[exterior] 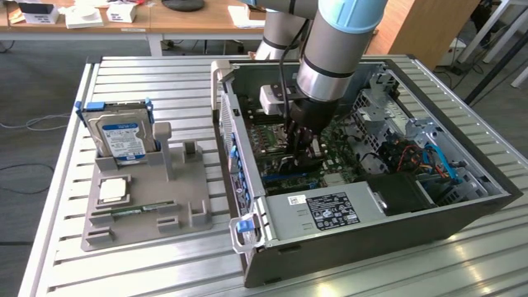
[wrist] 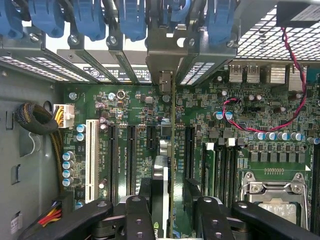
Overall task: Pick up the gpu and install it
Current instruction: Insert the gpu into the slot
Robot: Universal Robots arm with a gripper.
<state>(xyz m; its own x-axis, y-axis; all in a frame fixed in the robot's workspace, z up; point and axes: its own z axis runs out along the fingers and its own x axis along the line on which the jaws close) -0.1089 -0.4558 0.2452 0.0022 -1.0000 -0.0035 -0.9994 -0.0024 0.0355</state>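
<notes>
A wooden desk (exterior: pixel 198 21) stands at the back of the room, and in front of it is a metal table (exterior: pixel 148 272) with long grooves. On the table sits an open computer case (exterior: pixel 462 210). The arm reaches down into it. The gripper (wrist: pixel 170 207) is low over the green board (wrist: pixel 250 115), and its fingers (wrist: pixel 137 215) stand part open, one on each side of the gpu (wrist: pixel 171 150). They do not seem to squeeze it. The gpu stands on its edge in a slot on the board, with its metal end up against the back wall under the blue clips (wrist: pixel 90 20). So the card looks put in, and the hand looks let go. Beside the case, a grey holder (exterior: pixel 140 232) keeps the hard drive (exterior: pixel 123 133) and the memory stick (exterior: pixel 136 210).
</notes>
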